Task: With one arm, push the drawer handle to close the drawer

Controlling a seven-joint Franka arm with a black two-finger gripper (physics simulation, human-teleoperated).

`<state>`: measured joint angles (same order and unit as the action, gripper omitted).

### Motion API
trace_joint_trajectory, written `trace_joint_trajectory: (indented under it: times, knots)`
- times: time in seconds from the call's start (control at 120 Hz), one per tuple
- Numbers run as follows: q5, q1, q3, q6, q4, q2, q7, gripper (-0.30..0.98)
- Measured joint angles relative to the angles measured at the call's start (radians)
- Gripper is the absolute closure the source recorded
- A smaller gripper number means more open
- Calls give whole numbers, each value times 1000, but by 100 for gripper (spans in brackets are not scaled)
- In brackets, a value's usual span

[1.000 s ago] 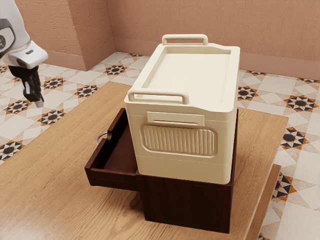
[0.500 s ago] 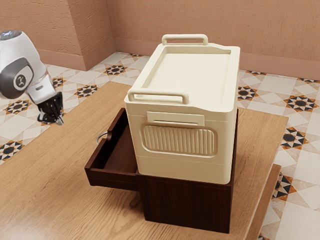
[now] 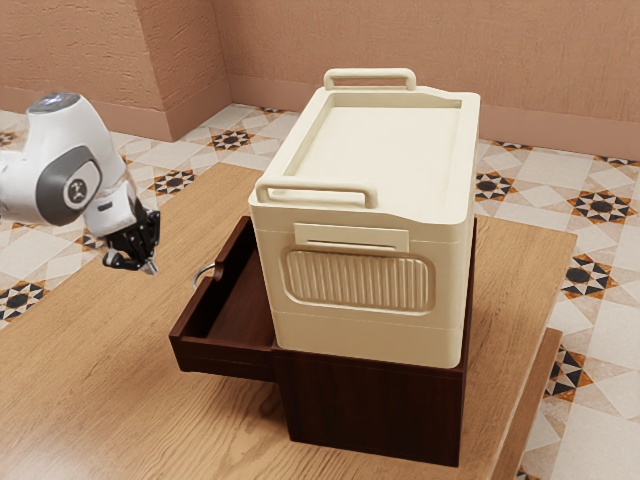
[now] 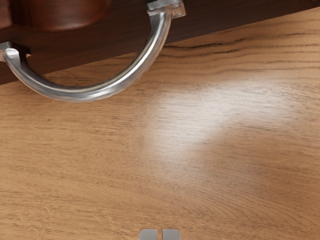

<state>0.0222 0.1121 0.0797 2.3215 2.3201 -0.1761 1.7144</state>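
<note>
Consists of a wooden table (image 3: 95, 385), light brown with darker grain, stretching below the pincer (image 3: 150, 268) and on well past it. Bears a dark brown cabinet (image 3: 370, 412), standing upright beyond the pincer, with its drawer (image 3: 225, 360) jutting out over the wood toward the pincer. Has the drawer's curved metal handle (image 4: 82, 95) on the side facing the pincer, apart from it. Catches a pale sheen near the handle, just ahead of the pincer.

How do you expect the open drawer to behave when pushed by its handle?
The drawer should stay stiff, since its walls look like solid wood. It will probably slide rather than tip, being set in a cabinet under a cream box. Its rounded, shiny handle may be slippery to push.
</note>
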Motion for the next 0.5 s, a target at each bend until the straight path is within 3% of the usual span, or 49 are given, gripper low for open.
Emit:
trace_joint_trajectory:
  times: [0.5]
  knots:
    - [93, -1, -70, 58, -2, 68, 90, 79]
